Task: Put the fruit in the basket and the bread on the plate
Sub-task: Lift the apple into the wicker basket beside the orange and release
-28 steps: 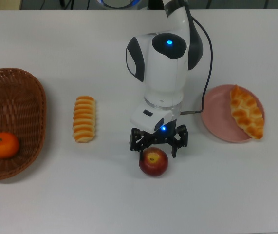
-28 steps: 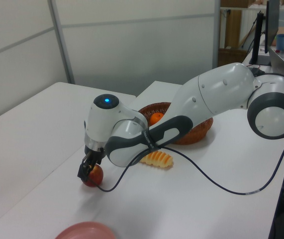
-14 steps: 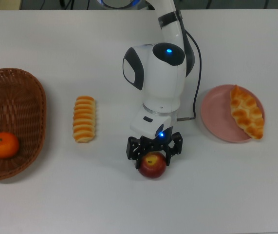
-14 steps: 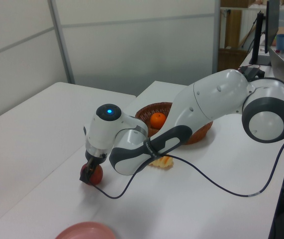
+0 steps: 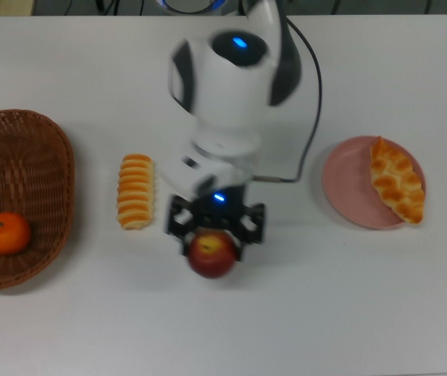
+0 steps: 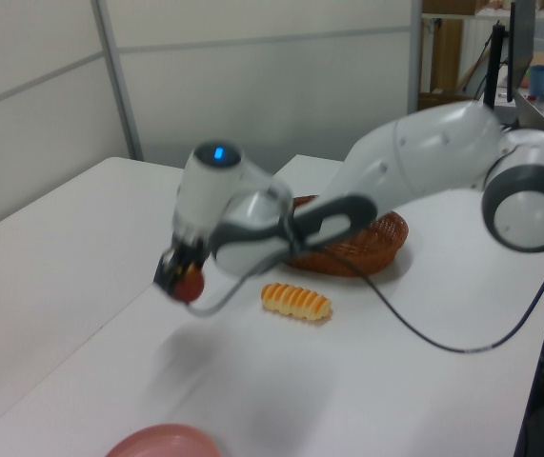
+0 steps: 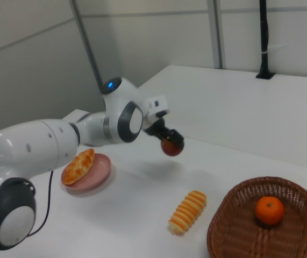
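Note:
My gripper (image 5: 213,235) (image 6: 184,278) (image 7: 170,141) is shut on the dark red apple (image 5: 212,256) (image 6: 191,284) (image 7: 171,147) and holds it up off the white table. The orange mandarin (image 5: 7,233) (image 7: 270,210) lies in the wicker basket (image 5: 27,157) (image 6: 367,243) (image 7: 239,236) at the top view's left. A ridged loaf (image 5: 135,191) (image 6: 295,301) (image 7: 187,212) lies on the table between the basket and my gripper. The braided loaf (image 5: 396,180) (image 7: 78,166) rests on the pink plate (image 5: 348,188) (image 6: 162,442) (image 7: 100,173) at the top view's right.
A black cable (image 5: 311,117) loops beside the arm down to the gripper in the top view. A black post (image 7: 263,37) stands at the table's far edge in the right view.
The gripper closed on the apple, lifted it off the table and carried it toward the top view's left, nearer the ridged loaf and the basket.

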Controlling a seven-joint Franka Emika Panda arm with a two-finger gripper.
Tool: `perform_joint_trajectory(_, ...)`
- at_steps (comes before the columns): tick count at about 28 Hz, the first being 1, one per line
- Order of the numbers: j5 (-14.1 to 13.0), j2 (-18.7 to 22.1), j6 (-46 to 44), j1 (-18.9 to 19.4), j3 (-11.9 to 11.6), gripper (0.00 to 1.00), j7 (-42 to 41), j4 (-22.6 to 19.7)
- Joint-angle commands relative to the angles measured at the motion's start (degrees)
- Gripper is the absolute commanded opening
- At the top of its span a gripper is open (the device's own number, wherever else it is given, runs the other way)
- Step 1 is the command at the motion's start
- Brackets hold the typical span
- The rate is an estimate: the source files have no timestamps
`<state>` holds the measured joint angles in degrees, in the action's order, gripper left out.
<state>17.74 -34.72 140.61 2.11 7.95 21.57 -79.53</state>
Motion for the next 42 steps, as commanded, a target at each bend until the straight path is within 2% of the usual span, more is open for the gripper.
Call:
perform_joint_trajectory(1, -3.2, 7.5, -6.1, -5.0, -0.4, 0.00, 0.3, -2.3)
perform_joint_trajectory(5, -3.5, 8.3, -10.2, -10.8, -0.3, 0.00, -1.5, -2.3)
perform_joint_trajectory(9, -3.3, 8.1, -16.8, -14.1, -0.5, 0.00, -4.2, -2.3)
perform_joint_trajectory(12, -3.2, 7.7, -24.0, -16.6, -0.6, 0.00, -10.4, -2.6)
perform_joint_trajectory(16, -2.7, 7.3, -27.7, -19.9, -0.7, 0.00, -13.6, -2.8)
perform_joint_trajectory(19, -2.4, 6.9, -27.7, -21.1, -1.0, 0.00, -14.7, -2.9)
perform_joint_trajectory(22, -2.4, 5.9, -27.7, -21.0, -3.4, 0.00, -17.3, -3.3)
perform_joint_trajectory(26, -1.2, 4.1, -27.6, -20.7, -4.7, 0.04, -18.8, -3.4)
perform_joint_trajectory(29, 1.7, 2.2, -27.1, -19.8, -4.7, 0.24, -18.8, -3.4)
perform_joint_trajectory(32, 3.5, 1.2, -27.1, -18.5, -4.7, 0.31, -18.9, -3.4)
perform_joint_trajectory(33, 4.9, 0.9, -27.2, -18.2, -4.7, 0.31, -19.1, -3.8)
perform_joint_trajectory(35, 5.4, 0.8, -27.2, -18.2, -4.6, 0.33, -19.5, -4.1)
perform_joint_trajectory(36, 5.2, 0.8, -27.2, -18.2, -4.6, 0.39, -19.7, -4.1)
perform_joint_trajectory(37, 4.7, 0.8, -27.2, -18.3, -4.6, 0.55, -20.2, -3.9)
perform_joint_trajectory(38, 4.5, 0.9, -27.2, -18.3, -4.6, 1.00, -20.9, -3.7)
perform_joint_trajectory(42, 3.6, 1.3, -27.2, -18.8, -4.6, 1.00, -23.9, -3.4)
